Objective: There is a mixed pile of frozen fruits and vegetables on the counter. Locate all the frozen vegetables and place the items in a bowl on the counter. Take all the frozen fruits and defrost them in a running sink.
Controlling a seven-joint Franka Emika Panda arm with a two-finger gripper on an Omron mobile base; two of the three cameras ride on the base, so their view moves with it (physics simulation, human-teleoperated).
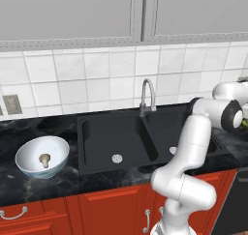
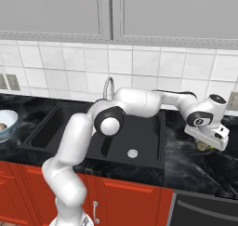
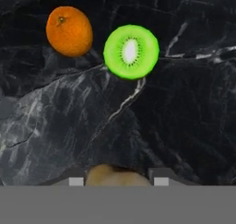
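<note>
Two fruits lie on the counter (image 3: 55,117), glossy black with faint white veins: an orange ball (image 3: 69,31) with a small stem dimple, and just beside it, apart, a lime-green kiwi-like ball (image 3: 131,51) with a pale centre ringed by dark seeds. One tan mushroom (image 1: 44,159), rounded cap on pale stem, sits inside the bowl (image 1: 29,152), white inside and blue-grey outside, on the counter left of the sink (image 1: 97,137). Second tan piece (image 3: 115,176) sits between the gripper (image 3: 115,180) fingertips at the bottom of the hand view; jaws partly closed around it, looks gripped. In the right base view the hand (image 2: 208,133) is low over the counter right of the sink, tan bit (image 2: 202,146) showing beneath it.
</note>
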